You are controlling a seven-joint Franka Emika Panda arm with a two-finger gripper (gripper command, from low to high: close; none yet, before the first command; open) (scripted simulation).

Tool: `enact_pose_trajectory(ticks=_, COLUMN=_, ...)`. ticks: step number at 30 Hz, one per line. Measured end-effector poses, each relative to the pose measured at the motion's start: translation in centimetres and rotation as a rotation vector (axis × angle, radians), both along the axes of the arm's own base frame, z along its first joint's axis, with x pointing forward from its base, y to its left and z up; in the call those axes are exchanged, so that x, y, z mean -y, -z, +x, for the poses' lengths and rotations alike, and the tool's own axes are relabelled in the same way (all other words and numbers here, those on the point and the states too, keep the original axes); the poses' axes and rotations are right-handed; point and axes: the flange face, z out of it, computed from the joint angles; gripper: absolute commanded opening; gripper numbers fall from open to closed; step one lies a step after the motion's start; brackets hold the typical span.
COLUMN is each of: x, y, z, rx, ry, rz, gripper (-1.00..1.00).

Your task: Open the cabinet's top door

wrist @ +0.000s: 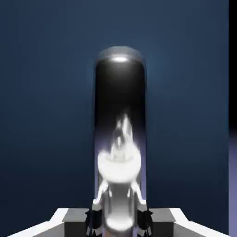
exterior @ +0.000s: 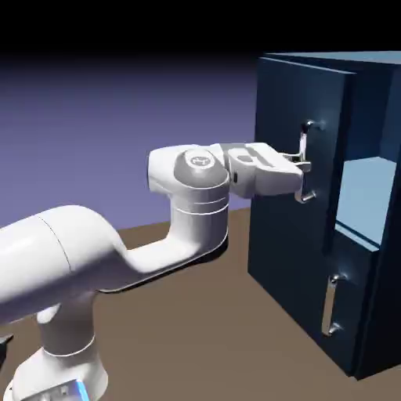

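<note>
The dark navy cabinet (exterior: 298,211) stands at the right of the exterior view. Its top door (exterior: 286,110) is the larger upper panel, and it stands slightly open from the cabinet front. A silver vertical bar handle (exterior: 304,141) runs down that door. My gripper (exterior: 302,165) reaches in from the left and is shut on the handle about halfway down its length. In the hand view the handle (wrist: 120,115) fills the middle as a shiny bar against the dark blue door (wrist: 46,115), with my fingertips (wrist: 95,218) pressed against its sides at the bottom edge.
The shorter lower door (exterior: 294,298) has its own small silver handle (exterior: 332,305). A light blue opening (exterior: 364,200) shows on the cabinet's right side. The brown table (exterior: 196,337) lies under the arm, whose white base stands at the lower left.
</note>
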Motion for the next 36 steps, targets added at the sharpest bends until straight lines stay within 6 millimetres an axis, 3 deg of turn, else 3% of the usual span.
enact_pose_trajectory(ticks=6, x=-3.9, y=0.0, z=-4.8, rx=0.000, ry=0.138, rz=0.000, gripper=-1.00)
enact_pose_trajectory(ticks=13, x=-7.9, y=0.0, z=-8.5, rx=0.000, ry=0.258, rz=0.000, gripper=-1.00)
enact_pose_trajectory(ticks=28, x=-15.4, y=0.0, z=-13.6, rx=0.000, ry=0.459, rz=0.000, gripper=-1.00)
enact_pose_trajectory(ticks=36, x=-20.5, y=0.0, z=-15.9, rx=0.000, ry=0.584, rz=0.000, gripper=-1.00)
